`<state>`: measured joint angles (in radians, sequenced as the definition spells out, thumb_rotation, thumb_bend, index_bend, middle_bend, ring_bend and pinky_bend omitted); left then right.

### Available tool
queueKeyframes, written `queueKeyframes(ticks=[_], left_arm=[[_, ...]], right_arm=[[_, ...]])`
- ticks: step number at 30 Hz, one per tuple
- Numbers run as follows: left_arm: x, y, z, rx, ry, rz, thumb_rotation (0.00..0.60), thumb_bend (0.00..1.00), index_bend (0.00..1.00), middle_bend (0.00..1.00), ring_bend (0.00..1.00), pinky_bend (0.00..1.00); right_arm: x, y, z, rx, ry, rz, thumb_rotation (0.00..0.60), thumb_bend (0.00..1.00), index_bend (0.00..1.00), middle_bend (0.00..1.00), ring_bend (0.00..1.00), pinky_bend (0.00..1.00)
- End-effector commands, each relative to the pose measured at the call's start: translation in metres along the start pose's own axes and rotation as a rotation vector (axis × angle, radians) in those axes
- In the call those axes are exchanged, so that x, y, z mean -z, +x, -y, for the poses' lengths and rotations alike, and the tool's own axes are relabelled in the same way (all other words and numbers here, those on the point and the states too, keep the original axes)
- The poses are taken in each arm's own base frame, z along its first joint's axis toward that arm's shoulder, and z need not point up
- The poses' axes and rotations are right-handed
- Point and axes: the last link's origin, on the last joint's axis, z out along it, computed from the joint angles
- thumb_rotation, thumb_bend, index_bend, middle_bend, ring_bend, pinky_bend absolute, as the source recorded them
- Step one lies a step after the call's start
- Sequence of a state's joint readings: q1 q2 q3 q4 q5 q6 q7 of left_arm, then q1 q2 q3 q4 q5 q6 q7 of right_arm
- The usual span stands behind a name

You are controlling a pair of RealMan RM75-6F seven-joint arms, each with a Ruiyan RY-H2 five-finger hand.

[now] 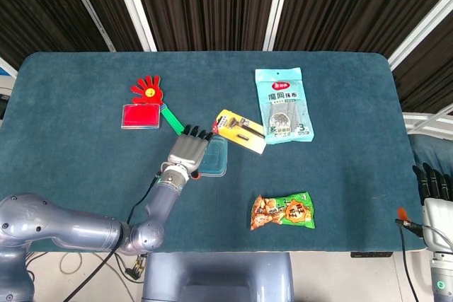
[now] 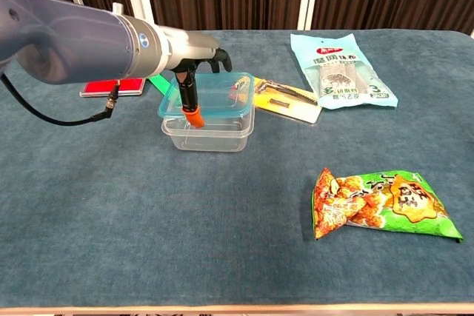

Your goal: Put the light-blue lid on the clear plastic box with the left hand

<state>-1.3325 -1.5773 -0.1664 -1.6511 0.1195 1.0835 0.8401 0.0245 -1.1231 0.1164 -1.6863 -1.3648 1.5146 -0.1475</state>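
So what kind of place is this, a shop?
More likely a robot test lab: a cloth-covered table against dark curtains, with loose cables below and a robot left hand handling a lid.

Snack bag [image 2: 385,203], teal pouch [image 2: 339,68], red card [image 1: 140,115]

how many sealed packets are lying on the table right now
2. A light-blue packet lies at the far right-centre of the table, beside the yellow card. An orange-and-green snack bag lies near the front edge. The left arm could hide something small.
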Motion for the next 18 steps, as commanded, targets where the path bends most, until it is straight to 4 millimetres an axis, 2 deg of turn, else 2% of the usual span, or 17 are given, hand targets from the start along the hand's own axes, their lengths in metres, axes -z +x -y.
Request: queueKeyframes(ticks=[1, 18], left_arm=[[-0.0012, -0.0029, 0.0031, -0.013, 0.005, 0.002, 0.600, 0.28, 0.10, 0.37, 0.01, 0.00], [-0.0023, -0.0120, 0.0064, -0.005, 0.013, 0.006, 0.600, 0.28, 0.10, 0.36, 0.01, 0.00]], right_arm=[[0.0001, 0.0001, -0.0001, 0.000, -0.001, -0.001, 0.600, 0.35, 0.01, 0.01, 0.00, 0.00], [-0.0004, 0.0008, -0.0002, -0.006, -0.007, -0.003, 0.600, 0.35, 0.01, 0.01, 0.00, 0.00]])
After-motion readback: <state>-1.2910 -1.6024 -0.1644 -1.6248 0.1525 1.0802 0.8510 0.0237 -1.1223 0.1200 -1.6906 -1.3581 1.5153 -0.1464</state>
